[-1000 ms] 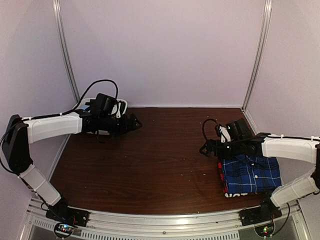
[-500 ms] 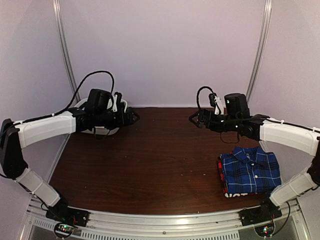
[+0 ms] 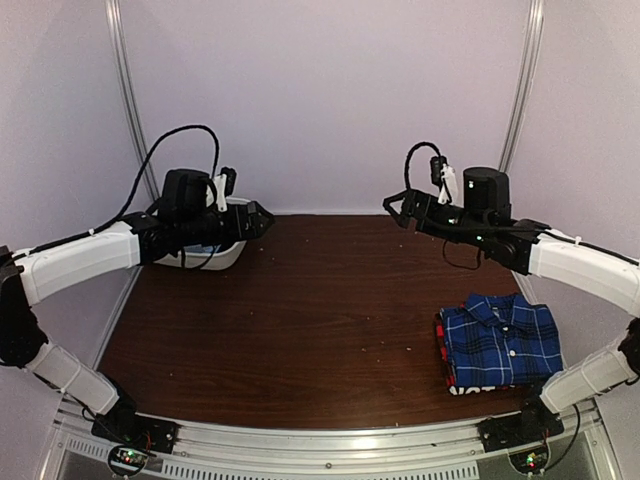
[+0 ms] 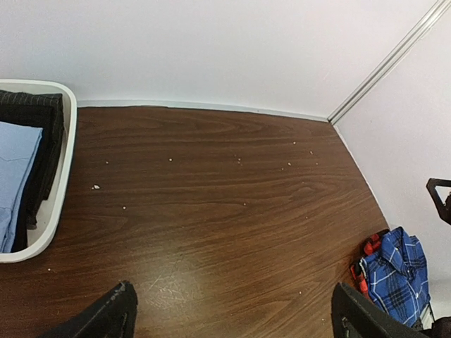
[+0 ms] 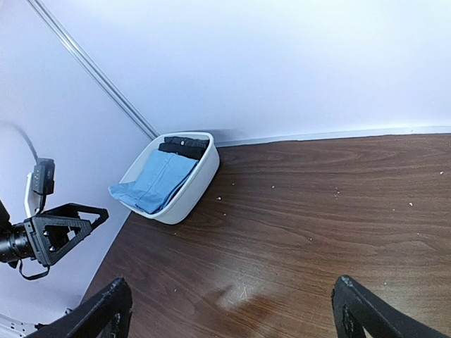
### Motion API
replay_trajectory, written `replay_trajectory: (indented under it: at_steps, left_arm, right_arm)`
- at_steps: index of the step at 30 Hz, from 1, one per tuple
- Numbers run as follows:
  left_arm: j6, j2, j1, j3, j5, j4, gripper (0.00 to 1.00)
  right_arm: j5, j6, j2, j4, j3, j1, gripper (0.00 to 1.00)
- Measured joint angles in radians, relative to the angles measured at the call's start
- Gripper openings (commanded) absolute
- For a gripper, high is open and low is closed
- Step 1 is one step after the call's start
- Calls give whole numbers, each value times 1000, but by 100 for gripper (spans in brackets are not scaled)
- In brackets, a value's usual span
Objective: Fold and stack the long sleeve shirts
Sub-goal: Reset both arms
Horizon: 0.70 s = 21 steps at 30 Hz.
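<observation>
The folded dark blue plaid shirt lies at the near right of the table, collar toward the back wall. It sits squarely on the red-and-black check shirt, of which you see only a thin edge on the left. From this the stack looks built and your task essentially done. The right gripper hangs high over the far right, well apart from the stack, fingers spread wide and empty. The left gripper, likewise spread and empty, hovers by the white basket at far left, which holds the light blue cloth and black garment, neither part of your task. Raised this way, both arms probably leave the stack undisturbed.
</observation>
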State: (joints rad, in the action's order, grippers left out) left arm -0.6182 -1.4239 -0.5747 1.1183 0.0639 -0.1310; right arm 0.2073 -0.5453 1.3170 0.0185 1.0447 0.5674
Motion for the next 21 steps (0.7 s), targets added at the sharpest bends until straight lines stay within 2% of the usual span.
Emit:
replay_trajectory:
  at_steps: [11, 21]
  left_arm:
    - [17, 2, 0, -19, -17, 18, 98]
    - [23, 1, 0, -19, -21, 26, 98]
  right_arm:
    - [-95, 0, -21, 0, 0, 0, 100]
    - [-117, 0, -23, 0, 0, 0, 100]
